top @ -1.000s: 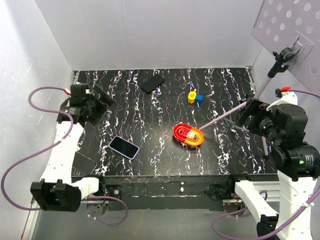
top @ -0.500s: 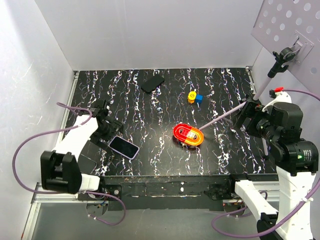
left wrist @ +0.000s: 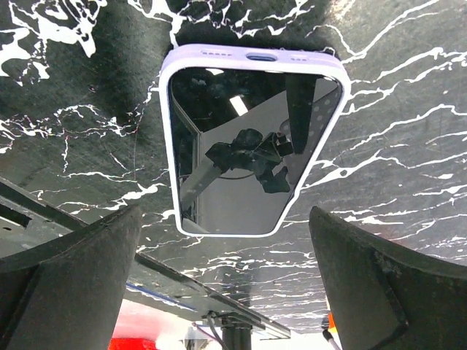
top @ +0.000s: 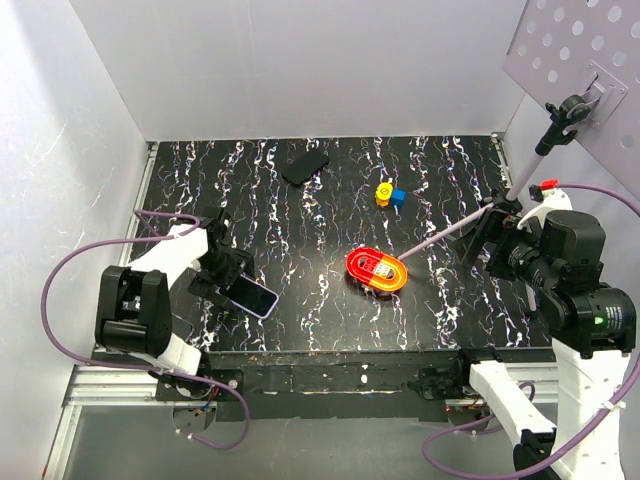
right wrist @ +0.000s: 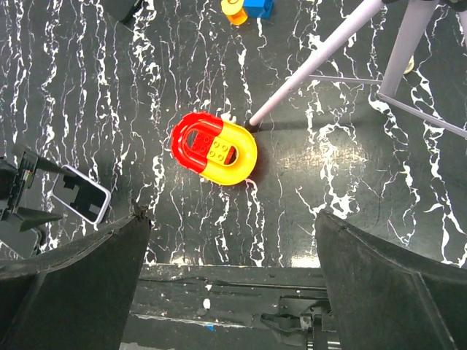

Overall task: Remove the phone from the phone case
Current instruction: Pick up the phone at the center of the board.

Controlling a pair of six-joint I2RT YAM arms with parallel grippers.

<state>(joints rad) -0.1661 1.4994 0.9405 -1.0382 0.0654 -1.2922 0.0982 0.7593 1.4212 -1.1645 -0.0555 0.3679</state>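
I have left gripper (left wrist: 225,219) low over phone (left wrist: 252,146), lower left of top view. Jaws full wide, empty, lined up on case (left wrist: 252,55) to catch lilac rim, I guess. Phone seated in case, screen up. Right gripper (right wrist: 233,219) mid right, wide, empty, parked clear.

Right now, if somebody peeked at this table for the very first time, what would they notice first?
The bright red and yellow toy in the middle of the black marbled table jumps out first. Next comes the phone in its lilac case, lying screen up near the front left, with the left gripper open right over it.
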